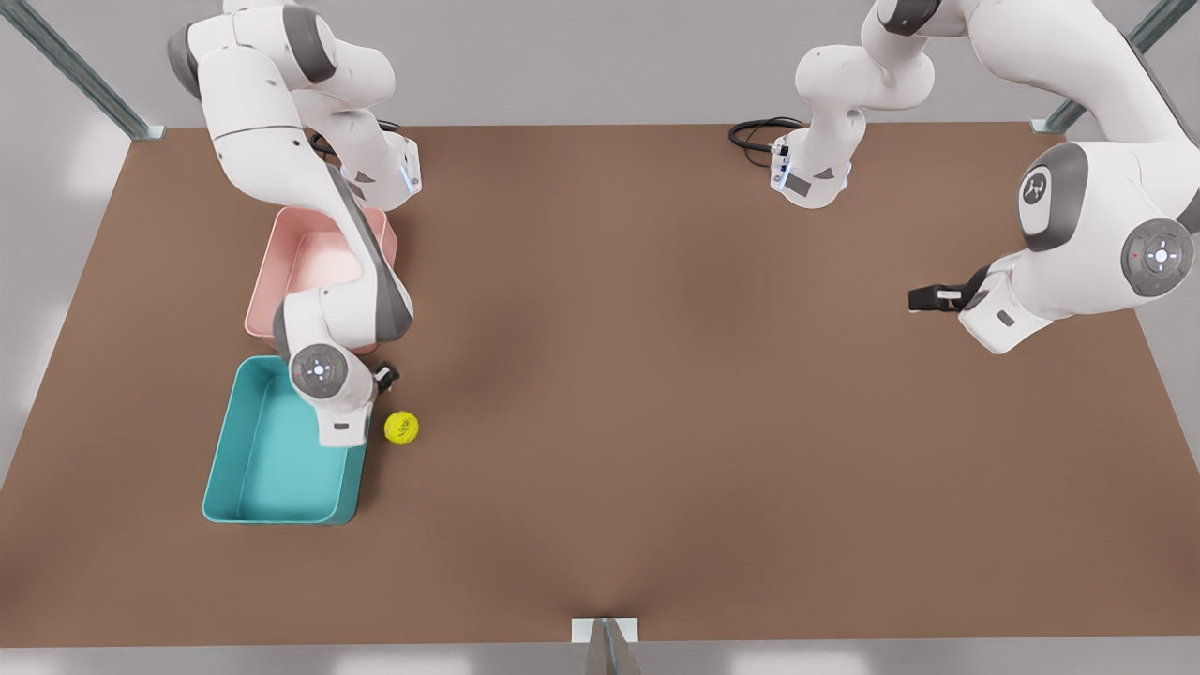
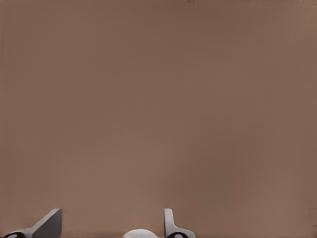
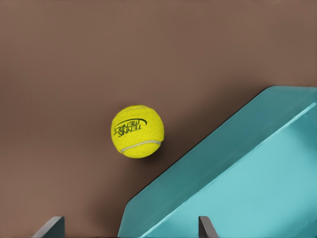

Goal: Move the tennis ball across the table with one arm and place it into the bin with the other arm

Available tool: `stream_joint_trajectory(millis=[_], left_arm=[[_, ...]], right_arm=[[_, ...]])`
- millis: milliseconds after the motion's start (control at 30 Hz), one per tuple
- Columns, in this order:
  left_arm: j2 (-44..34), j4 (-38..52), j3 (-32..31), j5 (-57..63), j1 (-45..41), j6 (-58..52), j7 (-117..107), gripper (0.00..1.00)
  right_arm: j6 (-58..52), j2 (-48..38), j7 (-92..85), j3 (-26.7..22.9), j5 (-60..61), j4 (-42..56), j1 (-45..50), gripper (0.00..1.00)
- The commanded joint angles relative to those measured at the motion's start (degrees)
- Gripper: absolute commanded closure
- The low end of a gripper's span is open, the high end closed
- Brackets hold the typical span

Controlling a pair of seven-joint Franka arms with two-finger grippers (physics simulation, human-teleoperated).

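Note:
The yellow-green tennis ball [image 1: 401, 427] [image 3: 137, 131] rests on the brown table [image 1: 656, 375], just off the side of the teal bin [image 1: 272, 459] [image 3: 257, 183] that faces the front view's right. My right gripper [image 1: 385, 377] [image 3: 129, 229] hovers over that edge of the bin, close to the ball. It is open and holds nothing, and the ball lies ahead of its fingertips [image 3: 205, 225]. My left gripper [image 1: 928, 298] [image 2: 111, 225] waits open at the front view's right over bare table.
A pink tray [image 1: 281, 272] stands directly behind the teal bin, partly covered by the right arm. Black cables [image 1: 755, 136] lie by the arm base at the back. Metal posts [image 1: 607, 647] mark the table's edges.

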Motion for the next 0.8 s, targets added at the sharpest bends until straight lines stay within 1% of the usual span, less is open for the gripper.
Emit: stream_joint_trajectory(millis=[0,333,767], left_arm=[[0.0,-0.2,0.1,0.0,0.0,0.0,-9.1,0.0],[0.1,-1.2,-0.1,0.0,-0.3,0.6,-9.3,0.0],[-0.3,-1.0,-1.1,0.0,-0.3,0.1,-9.5,0.0]], right_arm=[[6.8,0.1,-26.1,0.0,-0.9,-0.7,0.1,0.0],[11.9,0.6,-26.0,0.0,-0.9,-4.9,0.7,0.0],[17.1,3.8,-25.4,0.0,-0.6,-5.9,1.3,0.0]])
